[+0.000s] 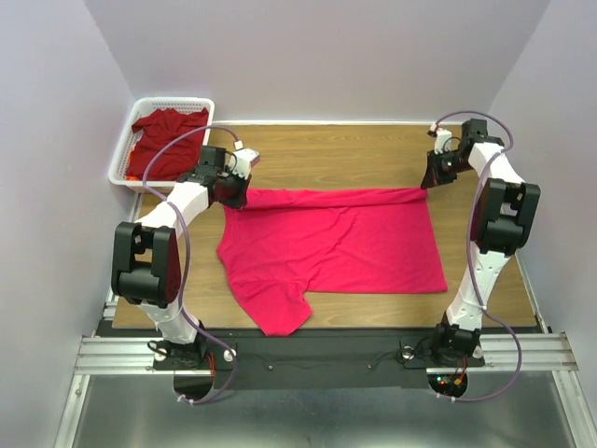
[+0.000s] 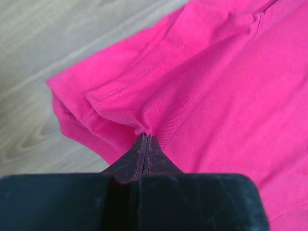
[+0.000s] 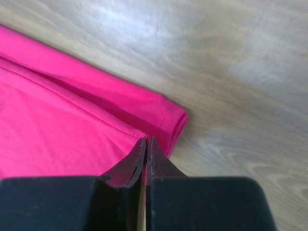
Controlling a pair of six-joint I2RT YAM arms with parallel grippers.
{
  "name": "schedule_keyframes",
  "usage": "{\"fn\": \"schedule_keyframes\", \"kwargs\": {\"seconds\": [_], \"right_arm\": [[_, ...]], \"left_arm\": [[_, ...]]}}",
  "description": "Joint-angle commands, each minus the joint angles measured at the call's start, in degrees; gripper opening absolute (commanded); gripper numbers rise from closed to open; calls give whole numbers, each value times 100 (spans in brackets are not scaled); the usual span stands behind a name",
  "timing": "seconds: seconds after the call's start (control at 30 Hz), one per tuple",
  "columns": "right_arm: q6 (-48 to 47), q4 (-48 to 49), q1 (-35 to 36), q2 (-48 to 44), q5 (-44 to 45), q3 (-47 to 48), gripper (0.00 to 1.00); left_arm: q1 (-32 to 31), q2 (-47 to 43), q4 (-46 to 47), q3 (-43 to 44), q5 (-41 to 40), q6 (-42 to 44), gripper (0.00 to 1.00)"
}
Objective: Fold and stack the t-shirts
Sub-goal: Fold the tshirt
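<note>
A bright pinkish-red t-shirt (image 1: pixel 345 243) lies spread across the wooden table, its far edge folded over toward the front. One sleeve hangs toward the near edge. My left gripper (image 1: pixel 236 193) is at the shirt's far left corner. In the left wrist view the left gripper (image 2: pixel 146 135) is shut on a bunched pinch of the t-shirt (image 2: pixel 231 86). My right gripper (image 1: pixel 432 180) is at the far right corner. In the right wrist view the right gripper (image 3: pixel 147 140) is shut on the hem of the t-shirt (image 3: pixel 57 125). A darker maroon t-shirt (image 1: pixel 168 135) lies crumpled in the basket.
The white mesh basket (image 1: pixel 177 101) sits at the far left corner, partly off the table. Bare wood (image 1: pixel 326 154) runs behind the shirt up to the back wall. Side walls close in on the left and right.
</note>
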Motion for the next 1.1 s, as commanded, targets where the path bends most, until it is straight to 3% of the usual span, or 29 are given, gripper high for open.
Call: {"fn": "schedule_keyframes", "kwargs": {"seconds": [0.0,0.73,1.07], "right_arm": [[-348,44,-43,-320,131,-215,1],[-674,-132,-69,-935,386,-532,1],[-876,-149,-87,-795,386,-1086,1]], "left_arm": [[-50,-309,66,-244,-210,48,0],[-76,-511,-84,-148,-228,-4,0],[-147,-344,-163,-472,-306,469,0]]}}
